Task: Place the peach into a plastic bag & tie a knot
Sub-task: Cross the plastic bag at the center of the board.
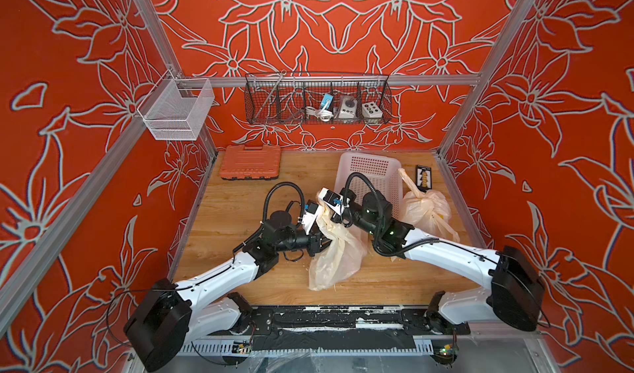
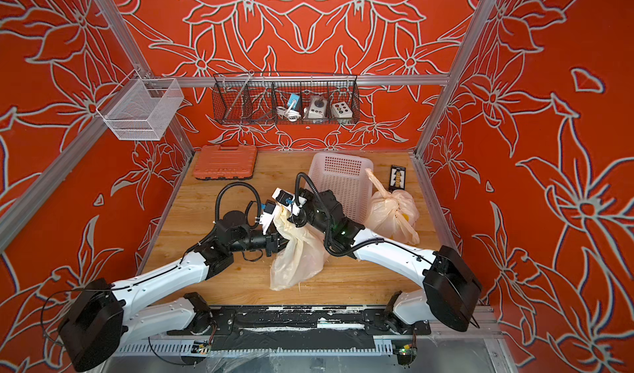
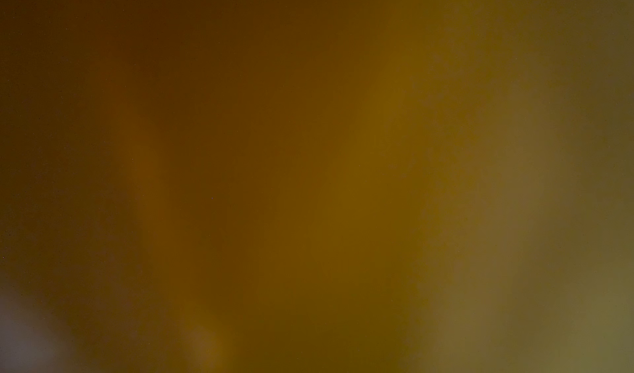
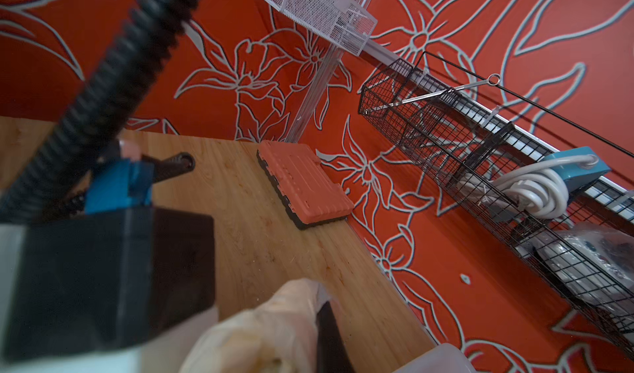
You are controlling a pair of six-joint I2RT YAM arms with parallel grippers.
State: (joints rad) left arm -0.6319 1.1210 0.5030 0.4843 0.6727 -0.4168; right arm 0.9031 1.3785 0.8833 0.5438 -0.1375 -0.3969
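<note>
Nearest the front edge, the limp lower end of the translucent plastic bag [image 1: 334,261] [image 2: 296,265] lies flat on the wooden surface [image 1: 233,210]. From there the bag rises toward the middle, where both arms meet.

The left tool [image 1: 324,245] [image 2: 279,243] reaches in from the left and is buried in the bag's folds about halfway up. I cannot tell whether it is clenched or released. The left wrist view gives only an amber blur.

Just beyond it and higher, the right tool [image 1: 334,218] [image 2: 295,219] is clenched on the bag's gathered upper end. In the right wrist view, bunched plastic presses against one dark finger [image 4: 329,340]. I cannot make out the peach in any view.

Farther right, a second, knotted bag [image 1: 425,210] [image 2: 392,213] sits on the surface with something yellow showing through it. It touches the side of a white perforated basket [image 1: 370,172] [image 2: 343,172]. A small black card [image 1: 424,175] lies behind it.

At the far left of the surface rests an orange case [image 1: 249,161] [image 4: 305,186], well apart from the bag. A black wire basket [image 1: 317,98] hangs on the back wall, and a white mesh basket [image 1: 176,109] hangs at the left corner.
</note>
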